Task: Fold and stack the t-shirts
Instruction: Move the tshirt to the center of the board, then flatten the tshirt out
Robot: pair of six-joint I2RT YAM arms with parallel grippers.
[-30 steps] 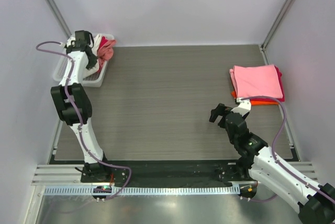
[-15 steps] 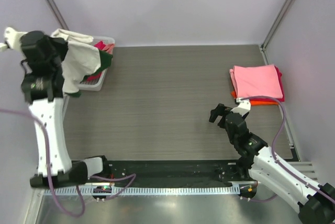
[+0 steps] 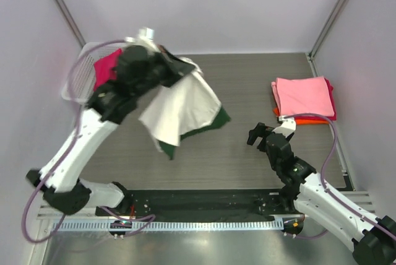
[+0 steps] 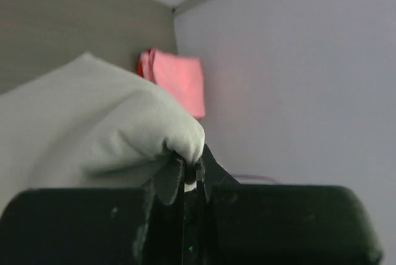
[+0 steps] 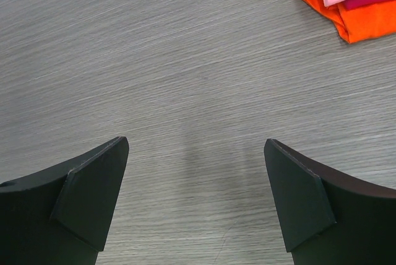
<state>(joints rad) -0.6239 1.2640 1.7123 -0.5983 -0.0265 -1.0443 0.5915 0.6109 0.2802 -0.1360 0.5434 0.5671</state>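
My left gripper [image 3: 179, 67] is shut on the cream t-shirt with dark green sleeves [image 3: 182, 111] and holds it in the air over the left middle of the table; the cloth hangs down from the jaws. In the left wrist view the cream cloth [image 4: 93, 122] bunches at the closed jaws of the left gripper [image 4: 190, 169]. A stack of folded t-shirts with a pink one on top [image 3: 304, 96] lies at the right edge, over red and orange ones [image 5: 359, 17]. A magenta t-shirt [image 3: 106, 68] lies in the basket. My right gripper [image 3: 258, 135] is open and empty, low over bare table.
The white mesh basket [image 3: 77, 79] stands at the back left corner. Grey walls close in the table on the left, back and right. The right arm's base lies along the near right edge.
My left arm has lifted the cream t-shirt out of the basket and swung it right, over the table. The right arm has not moved.
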